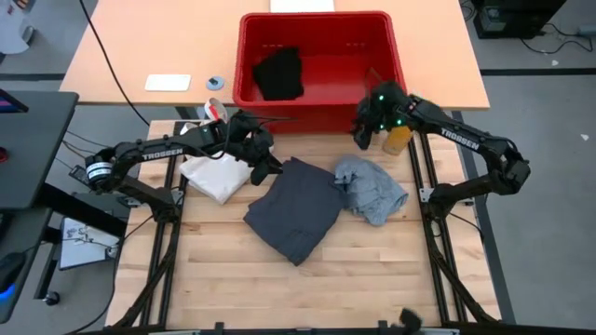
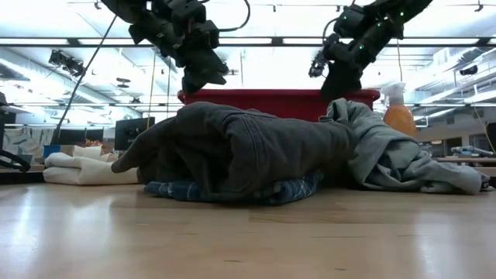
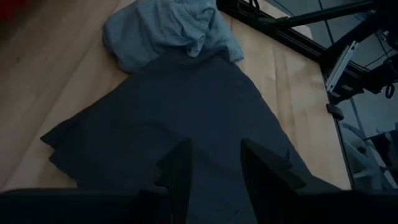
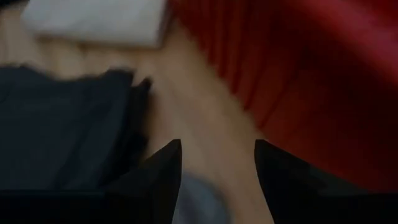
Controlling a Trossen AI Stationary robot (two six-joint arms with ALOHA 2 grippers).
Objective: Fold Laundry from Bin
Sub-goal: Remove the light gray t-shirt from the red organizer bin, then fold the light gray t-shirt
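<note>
On the wooden table (image 1: 233, 270), the dark charcoal-grey piece (image 1: 296, 207) is lying half folded, almost hiding the plaid shirt (image 2: 232, 192) peeking out beneath it. Beside it the light grey piece (image 1: 372, 189) is sitting crumpled. Left gripper (image 1: 264, 164) is hanging over the charcoal edge, fingers spread, holding nothing. Right gripper (image 1: 366, 132) is hovering by the red bin (image 1: 321, 116), also spread; a black piece (image 1: 279, 73) is resting inside.

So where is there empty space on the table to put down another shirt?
The near half of the table, in front of the dark grey garment, is bare wood. The back edge is crowded: white cloth, light grey garment, both grippers, left and right, and the red bin, which holds a black piece.
</note>
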